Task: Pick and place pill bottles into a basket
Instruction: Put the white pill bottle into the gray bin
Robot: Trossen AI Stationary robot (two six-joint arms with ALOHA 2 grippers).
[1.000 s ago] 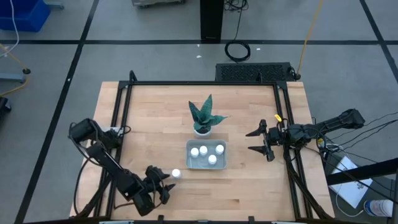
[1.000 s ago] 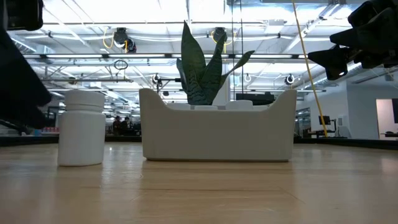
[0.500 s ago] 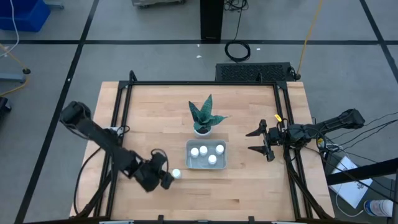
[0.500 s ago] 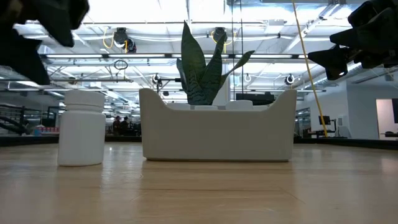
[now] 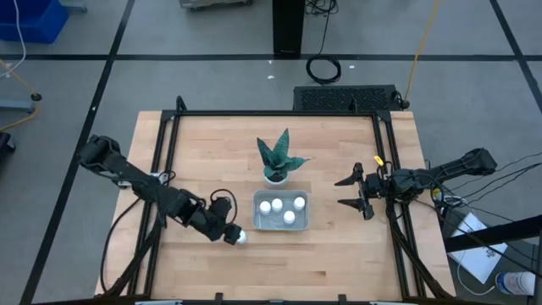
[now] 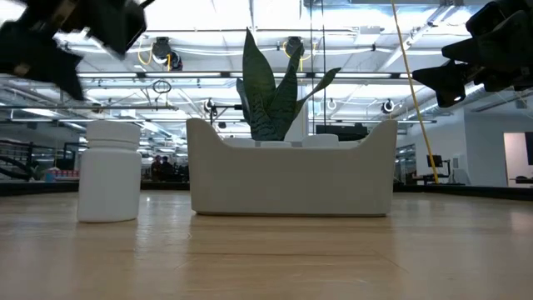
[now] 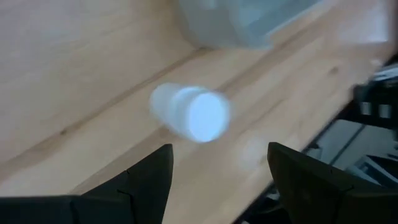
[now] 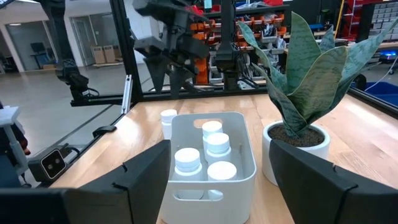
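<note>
One white pill bottle stands upright on its base on the wooden table, just off the basket's near left corner. My left gripper hovers open above and slightly left of it; in the left wrist view the bottle lies ahead of the spread fingers, untouched. The low view shows this gripper well above the bottle. The pale basket holds several more bottles, standing upright. My right gripper waits open at the table's right edge.
A small white pot with a spiky green plant stands right behind the basket's far side. A black frame rail runs along the table's left, far and right edges. Bare wood lies near and to the left of the basket.
My left gripper has risen from about the height of the bottle's upper part near the front left and swung toward the far and right side, over the loose bottle, rolling its wrist as it went. Its fingers have stayed apart. The bottle has not moved.
</note>
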